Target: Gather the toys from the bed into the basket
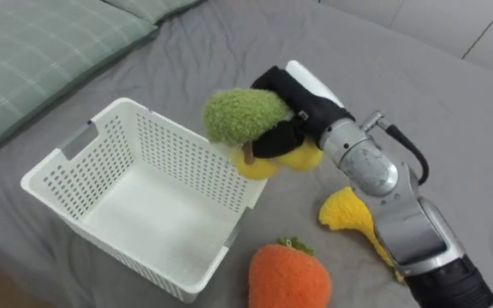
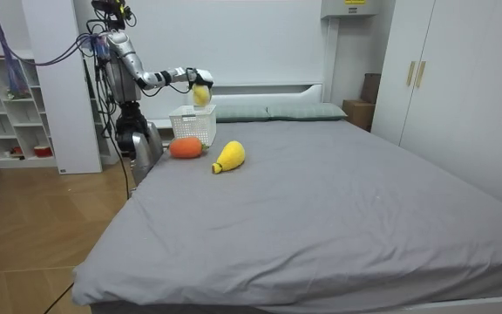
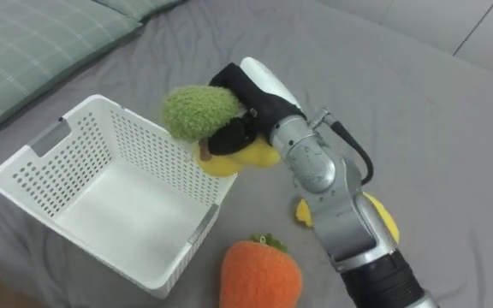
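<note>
Closest up, a fuzzy orange plush toy point(image 1: 288, 275) sits on the grey bed sheet point(image 1: 452, 94), just beside the empty white perforated plastic basket point(image 1: 178, 152). Right arm reaches out from the lower right, wrist bent, and the right hand point(image 1: 305, 104) has its fingers wrapped round a plush toy with a green fuzzy top and yellow body point(image 1: 242, 114), held in the air above the basket's right rim. A yellow plush toy point(image 1: 347, 212) lies by the forearm; in the right eye view the forearm covers part of it. Room view adds the robot standing at the bedside near white shelves point(image 2: 11, 109).
</note>
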You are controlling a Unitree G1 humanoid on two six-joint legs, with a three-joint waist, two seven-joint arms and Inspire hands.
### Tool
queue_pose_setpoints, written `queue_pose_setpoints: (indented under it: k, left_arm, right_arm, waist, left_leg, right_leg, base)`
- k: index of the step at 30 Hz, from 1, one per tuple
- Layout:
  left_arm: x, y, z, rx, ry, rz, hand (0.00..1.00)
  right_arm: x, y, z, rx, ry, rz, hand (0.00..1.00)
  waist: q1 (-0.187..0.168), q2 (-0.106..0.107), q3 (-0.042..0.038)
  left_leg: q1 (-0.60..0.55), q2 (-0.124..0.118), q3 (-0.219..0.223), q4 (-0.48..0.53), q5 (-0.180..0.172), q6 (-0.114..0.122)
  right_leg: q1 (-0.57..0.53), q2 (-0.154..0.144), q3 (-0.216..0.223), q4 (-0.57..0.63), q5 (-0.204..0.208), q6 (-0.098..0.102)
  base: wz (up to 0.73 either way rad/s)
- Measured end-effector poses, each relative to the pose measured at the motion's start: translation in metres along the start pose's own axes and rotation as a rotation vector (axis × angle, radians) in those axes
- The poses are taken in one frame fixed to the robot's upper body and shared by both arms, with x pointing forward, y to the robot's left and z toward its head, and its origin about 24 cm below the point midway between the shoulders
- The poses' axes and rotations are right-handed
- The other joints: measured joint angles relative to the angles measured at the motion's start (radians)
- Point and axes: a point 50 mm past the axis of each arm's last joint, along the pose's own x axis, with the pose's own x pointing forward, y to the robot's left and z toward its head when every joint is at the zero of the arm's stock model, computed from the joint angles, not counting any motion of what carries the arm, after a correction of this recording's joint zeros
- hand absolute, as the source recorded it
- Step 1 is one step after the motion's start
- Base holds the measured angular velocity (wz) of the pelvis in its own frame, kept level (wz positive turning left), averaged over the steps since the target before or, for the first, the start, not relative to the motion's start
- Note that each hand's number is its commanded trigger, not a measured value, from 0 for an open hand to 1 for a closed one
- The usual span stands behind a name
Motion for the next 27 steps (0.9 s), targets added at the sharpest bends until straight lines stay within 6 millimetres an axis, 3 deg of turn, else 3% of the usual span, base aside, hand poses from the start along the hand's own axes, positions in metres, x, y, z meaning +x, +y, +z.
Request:
queue_pose_setpoints:
  k: [7, 8, 10, 17, 27]
  left_arm:
    - [0.0, -0.001, 0.003, 0.046, -0.006, -0.009, 0.0]
    - [0.001, -0.001, 0.005, 0.049, -0.009, -0.009, 0.0]
    - [0.001, -0.001, 0.007, 0.053, -0.014, -0.009, 0.0]
    - [0.002, -0.008, 0.014, 0.065, -0.037, -0.031, 0.0]
    - [0.002, -0.015, 0.022, 0.061, -0.068, -0.049, 0.0]
  right_arm:
    - [0.004, 0.018, 0.011, 0.026, -0.041, 0.079, 0.99]
    - [0.004, 0.02, 0.012, 0.037, -0.047, 0.086, 0.6]
    - [0.005, 0.024, 0.014, 0.048, -0.057, 0.104, 0.0]
    - [0.007, 0.035, 0.022, 0.023, -0.079, 0.149, 0.0]
    - [0.007, 0.037, 0.023, 0.034, -0.081, 0.152, 0.0]
  waist:
    - [0.034, 0.003, 0.0019]
    - [0.046, 0.003, 0.0021]
    - [0.053, 0.003, 0.0021]
    - [0.082, 0.0, 0.0049]
    - [0.08, -0.002, 0.0092]
  left_leg:
    - [-0.001, -0.003, -0.01, 0.001, 0.006, 0.0]
    - [-0.001, -0.004, -0.011, 0.001, 0.006, 0.0]
    - [-0.002, -0.004, -0.013, 0.001, 0.006, 0.0]
    - [-0.009, -0.006, -0.022, 0.0, 0.007, 0.0]
    - [-0.016, -0.008, -0.032, 0.002, 0.009, -0.001]
  right_leg:
    - [0.002, -0.011, -0.017, 0.005, 0.0, 0.0]
    - [0.002, -0.011, -0.014, 0.005, 0.0, 0.0]
    - [0.002, -0.011, -0.015, 0.005, 0.0, 0.0]
    - [0.0, -0.011, -0.025, 0.002, 0.0, 0.0]
    - [-0.001, -0.011, -0.033, 0.001, 0.0, 0.0]
  base:
    - [0.06]
    - [0.0]
    - [0.02]
    - [0.03]
    - [0.03]
